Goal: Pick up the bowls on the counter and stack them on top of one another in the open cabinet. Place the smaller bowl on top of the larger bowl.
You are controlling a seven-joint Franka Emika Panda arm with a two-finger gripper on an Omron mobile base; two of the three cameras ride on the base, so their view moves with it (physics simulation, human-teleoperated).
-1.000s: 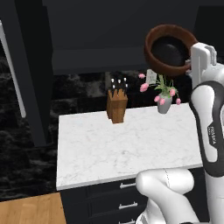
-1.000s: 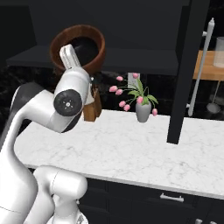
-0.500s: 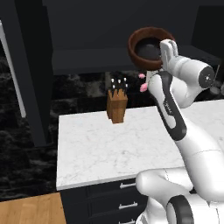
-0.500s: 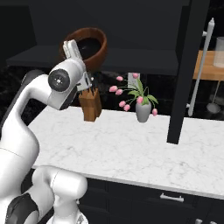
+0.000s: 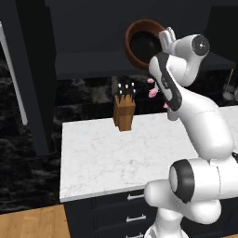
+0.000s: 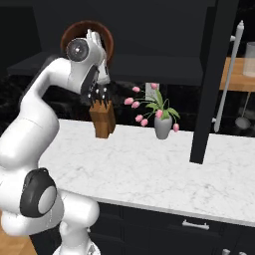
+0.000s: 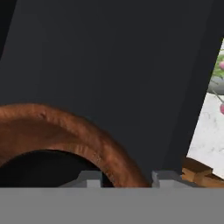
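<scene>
The larger bowl (image 5: pixel 139 44), reddish-brown wood with a dark inside, is held high and tipped on its side in front of the open cabinet (image 5: pixel 93 62). My gripper (image 5: pixel 165 37) is shut on its rim. From the right base view the bowl (image 6: pixel 108 46) shows behind the hand, gripper (image 6: pixel 94 36) at its edge, above the cabinet shelf (image 6: pixel 149 62). In the hand view the brown rim (image 7: pixel 87 131) curves between my fingertips (image 7: pixel 89 177), with the dark cabinet (image 7: pixel 109 65) behind. The smaller black bowl is out of view. The counter (image 5: pixel 116 153) lies well below.
A wooden knife block (image 5: pixel 124 111) stands at the counter's back, under the held bowl. A grey vase of pink tulips (image 6: pixel 162 124) sits to its right. A dark upright panel (image 6: pixel 209 79) hangs right of the opening; another (image 5: pixel 32 79) stands at the left. Dark drawers (image 5: pixel 116 209) run below.
The arm has swung left and stretched toward the cabinet, carrying the brown bowl leftward and a little higher, from over the vase to above the knife block.
</scene>
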